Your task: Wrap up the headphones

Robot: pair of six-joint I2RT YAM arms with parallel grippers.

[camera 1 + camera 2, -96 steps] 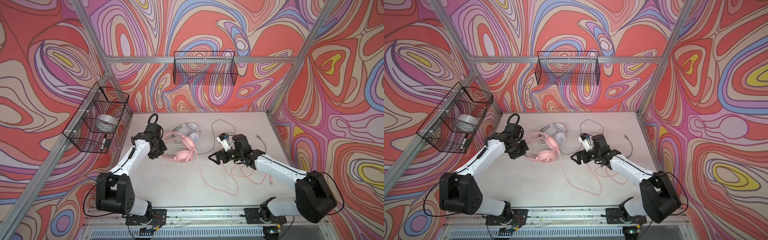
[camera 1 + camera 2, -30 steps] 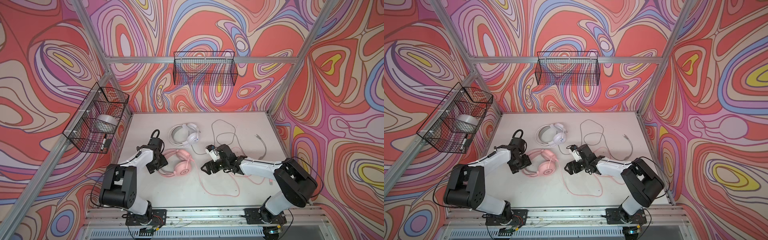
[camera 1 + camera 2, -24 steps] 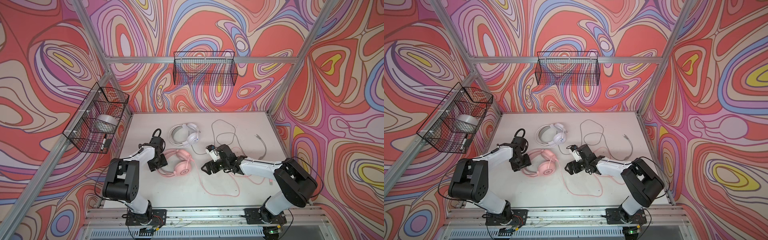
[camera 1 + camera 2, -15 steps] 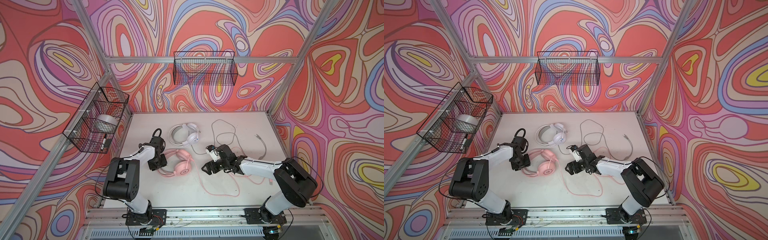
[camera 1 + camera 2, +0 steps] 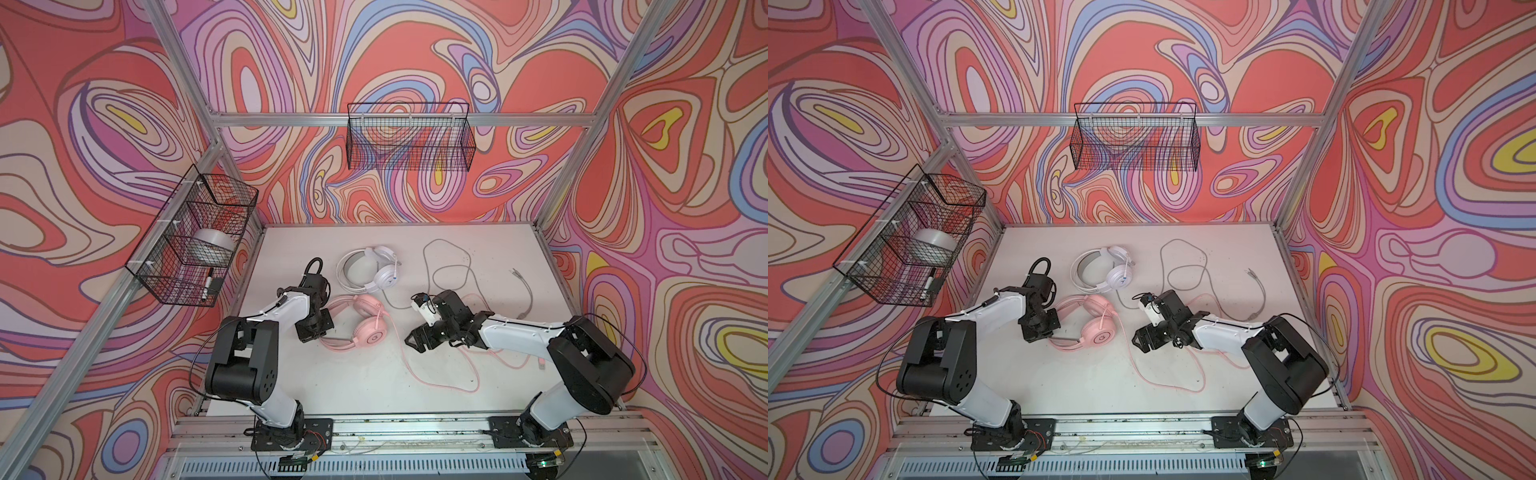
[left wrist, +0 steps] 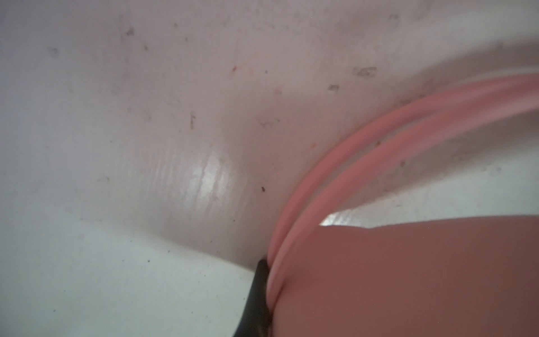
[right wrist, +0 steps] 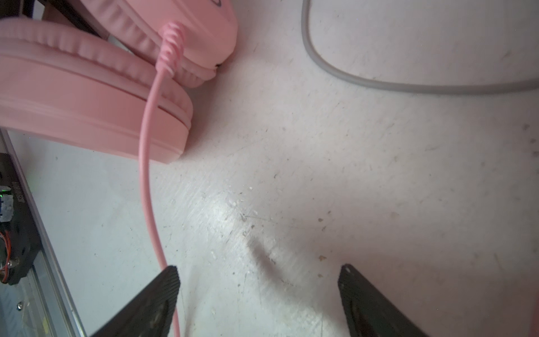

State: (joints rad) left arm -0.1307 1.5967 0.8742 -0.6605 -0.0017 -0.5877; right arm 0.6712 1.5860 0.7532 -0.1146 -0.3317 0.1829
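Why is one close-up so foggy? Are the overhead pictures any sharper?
Left wrist view: the pink headphones sit too near the lens, so all is blurred, with glare on the table. Right wrist view: sharper, though its fingers are soft. Both top views: evenly lit, crisp.

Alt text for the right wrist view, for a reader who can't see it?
The right gripper is open over the white table, and the pink cable runs from the pink headphones to just beside one fingertip. A grey cable curves across the table farther off.
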